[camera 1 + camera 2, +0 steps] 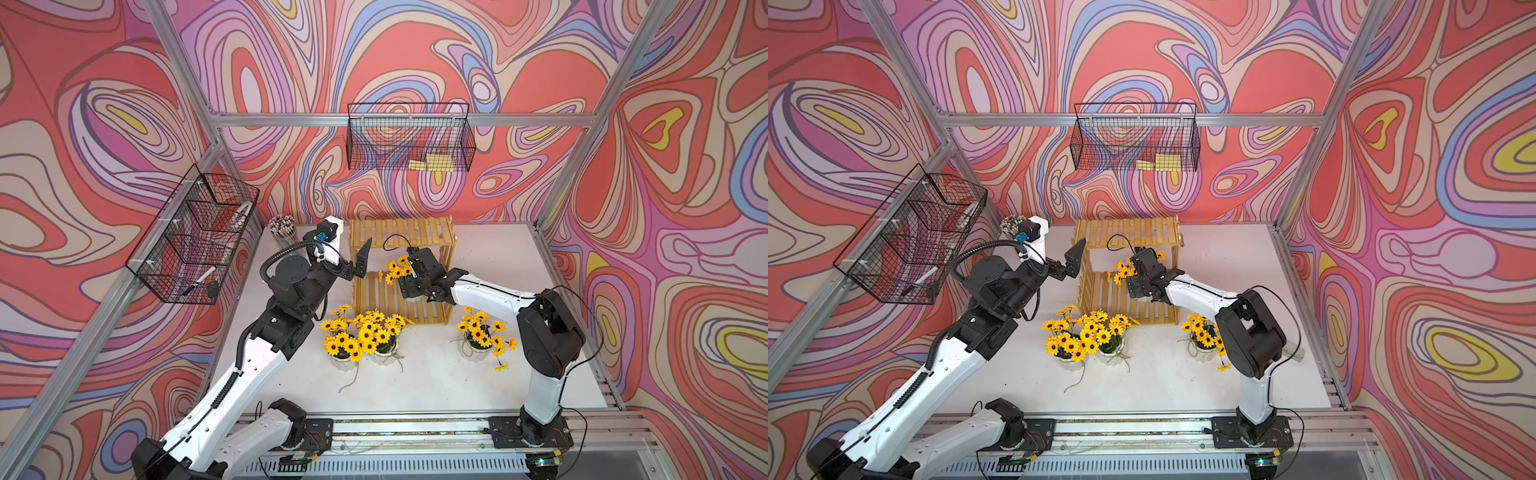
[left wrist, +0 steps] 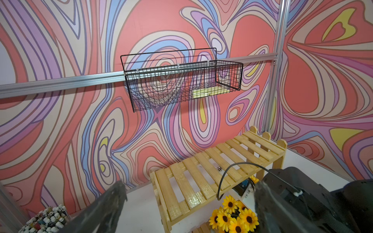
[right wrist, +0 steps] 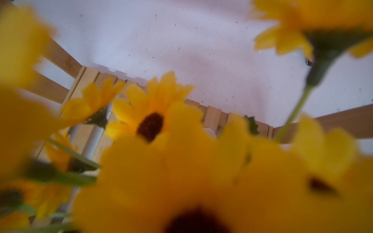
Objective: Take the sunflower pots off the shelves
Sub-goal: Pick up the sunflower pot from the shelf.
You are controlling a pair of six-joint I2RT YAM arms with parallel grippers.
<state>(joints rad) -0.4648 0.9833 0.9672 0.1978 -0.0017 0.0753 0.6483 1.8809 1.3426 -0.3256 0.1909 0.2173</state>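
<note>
A black wire basket (image 1: 195,237) hangs on the left wall with a marker lying in it. Below its far end, in the back corner of the white counter (image 1: 436,386), stands a clear cup of pencils (image 1: 282,230). The left arm (image 1: 257,357) reaches up beside the cup. The left fingers (image 1: 365,250) are spread wide with nothing between them, raised at the left end of the shelves (image 1: 401,232), about level with the top tier. A second wire basket (image 1: 409,137) hangs on the back wall above the shelves, with yellow pads inside.

On the counter just in front of the shelves stand a sunflower pot (image 1: 341,362) and a second sunflower pot (image 1: 385,357), side by side with their blooms touching. A third sunflower pot (image 1: 397,269) shows only as a bunch of flowers between the two tiers, above the lower slats. The right arm (image 1: 486,295) comes in from the right, its wrist pushed against that bunch. The right fingers are hidden behind flowers and wrist, and that arm's camera sees mostly flowers, so I cannot tell how they stand. A fourth sunflower pot (image 1: 478,347) stands alone on the counter, off the shelves' right front corner.
</note>
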